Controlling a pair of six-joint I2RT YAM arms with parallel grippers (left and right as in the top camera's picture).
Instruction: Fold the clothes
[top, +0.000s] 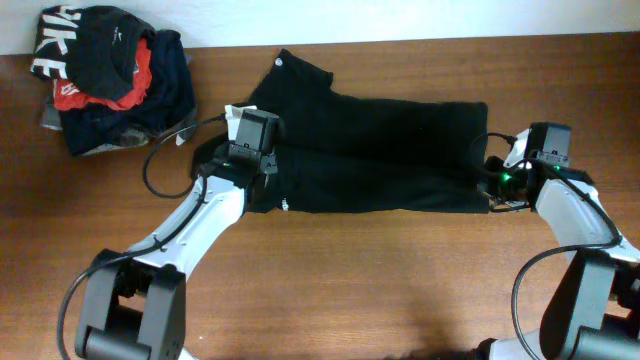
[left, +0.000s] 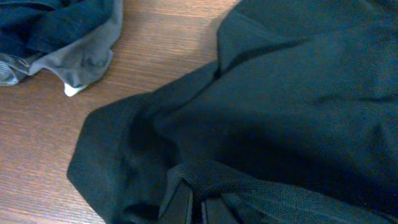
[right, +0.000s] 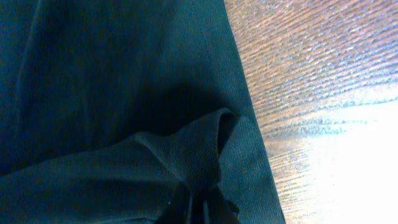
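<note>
The black T-shirt (top: 370, 150) lies spread across the middle of the wooden table, folded lengthways, with a sleeve toward the back. My left gripper (top: 262, 172) sits at its left end, shut on a pinched fold of the black fabric (left: 205, 180). My right gripper (top: 497, 180) sits at its right end, shut on a raised fold of the same shirt (right: 205, 155). Both sets of fingertips are mostly buried in cloth. The shirt fills most of both wrist views (left: 280, 106) (right: 112, 93).
A pile of other clothes (top: 110, 75) in navy, red, grey and black with white lettering lies at the back left corner; its grey and navy edge shows in the left wrist view (left: 74, 56). Bare wood table (top: 380, 280) in front.
</note>
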